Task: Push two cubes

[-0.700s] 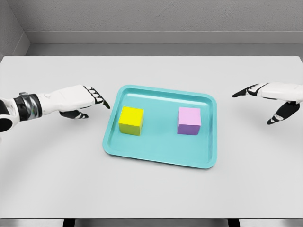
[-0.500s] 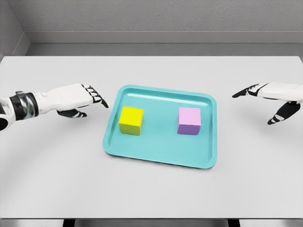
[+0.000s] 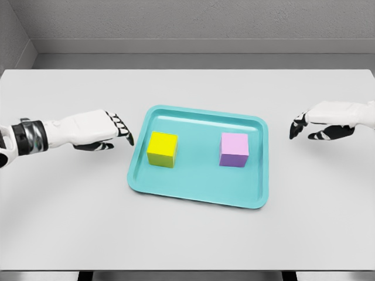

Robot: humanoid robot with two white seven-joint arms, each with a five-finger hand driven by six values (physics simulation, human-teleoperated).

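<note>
A shallow turquoise plastic tray (image 3: 193,193) is lying on the flat white counter (image 3: 187,234), about midway between the counter's left and right edges, and it is holding both task things. The yellow cube (image 3: 162,148) is sitting in the tray's left half and the pale purple cube (image 3: 234,149) in its right half, well apart from each other, each flat on the tray floor and clear of the raised rim.

The white left hand (image 3: 96,130) is hanging just outside the tray's left rim, its fingers extended together and gripping nothing, with the dark fingertips (image 3: 126,133) pointing at the yellow cube. The white right hand (image 3: 325,117) is hovering near the counter's right edge, further from the tray, fingers loosely bent downward around nothing. Each hand is probably lined up on its own side to take hold of the tray's rim; neither is touching a cube.
</note>
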